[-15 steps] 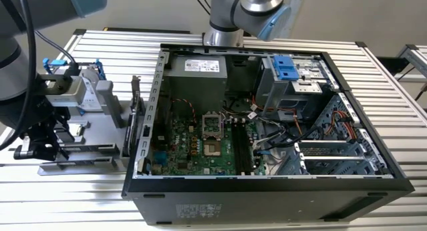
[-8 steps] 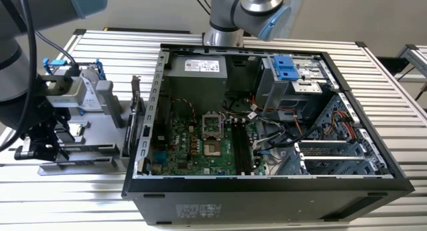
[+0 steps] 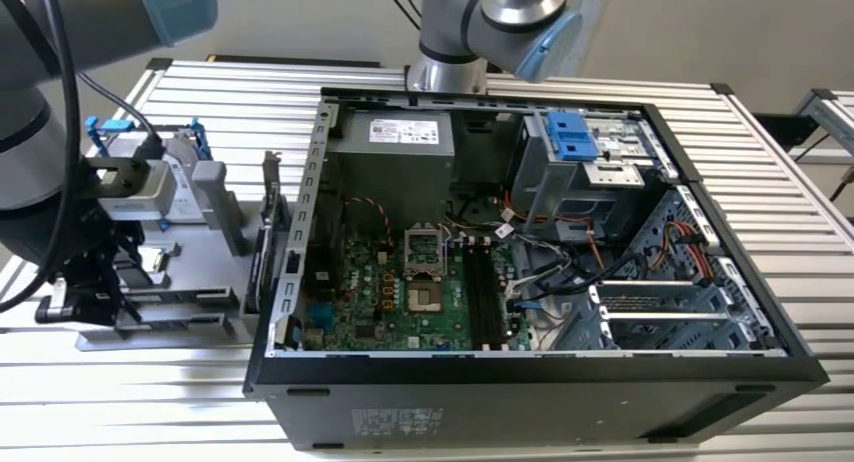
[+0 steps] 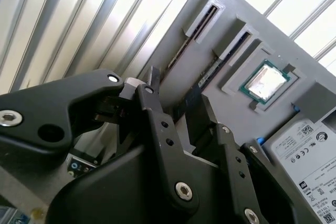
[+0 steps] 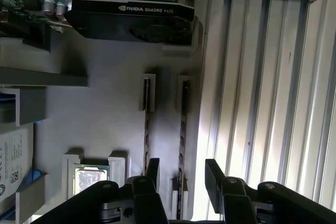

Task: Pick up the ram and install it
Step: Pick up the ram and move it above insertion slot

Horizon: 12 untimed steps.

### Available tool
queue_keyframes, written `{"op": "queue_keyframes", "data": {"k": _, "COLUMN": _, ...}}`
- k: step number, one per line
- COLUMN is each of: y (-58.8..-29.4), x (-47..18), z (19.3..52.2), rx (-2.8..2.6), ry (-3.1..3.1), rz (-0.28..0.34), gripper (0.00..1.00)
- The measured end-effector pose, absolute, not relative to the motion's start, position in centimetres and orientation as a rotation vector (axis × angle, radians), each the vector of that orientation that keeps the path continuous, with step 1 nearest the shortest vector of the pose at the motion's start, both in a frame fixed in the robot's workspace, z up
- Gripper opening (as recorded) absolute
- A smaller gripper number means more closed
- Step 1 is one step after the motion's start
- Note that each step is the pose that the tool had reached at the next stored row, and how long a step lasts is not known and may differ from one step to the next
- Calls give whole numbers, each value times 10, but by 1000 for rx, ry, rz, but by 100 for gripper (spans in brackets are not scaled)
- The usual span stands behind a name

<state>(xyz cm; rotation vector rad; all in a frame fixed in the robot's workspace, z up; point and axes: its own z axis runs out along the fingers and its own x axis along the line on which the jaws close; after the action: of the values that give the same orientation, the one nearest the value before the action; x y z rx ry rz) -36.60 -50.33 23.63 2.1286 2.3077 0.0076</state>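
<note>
Two rams stand on edge in slots of a grey tray (image 5: 105, 108). One ram (image 5: 182, 124) (image 4: 190, 99), a thin dark strip, runs between my fingertips. The other ram (image 5: 147, 129) (image 4: 195, 24) sits in the neighbouring slot. In both wrist views my gripper (image 5: 182, 170) (image 4: 180, 90) is open and straddles the first ram, with a gap on each side. The exterior view shows the gripper (image 3: 83, 304) low over the tray (image 3: 187, 282), at that view's left, beside the open computer case (image 3: 534, 372). The black motherboard slots (image 3: 483, 294) lie inside the case.
On the tray are a square silver processor chip (image 4: 265, 82) (image 5: 89, 178), a hard drive (image 4: 310, 150) in a blue frame, and a black graphics card (image 5: 131, 19). A second arm's base (image 3: 461, 42) stands behind the case. The table is ribbed metal (image 3: 160, 422).
</note>
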Motion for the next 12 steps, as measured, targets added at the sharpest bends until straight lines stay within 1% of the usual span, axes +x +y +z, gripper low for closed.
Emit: {"op": "queue_keyframes", "data": {"k": 12, "y": -503, "x": -366, "z": 227, "rx": 2129, "ry": 2308, "rz": 8, "gripper": 100}}
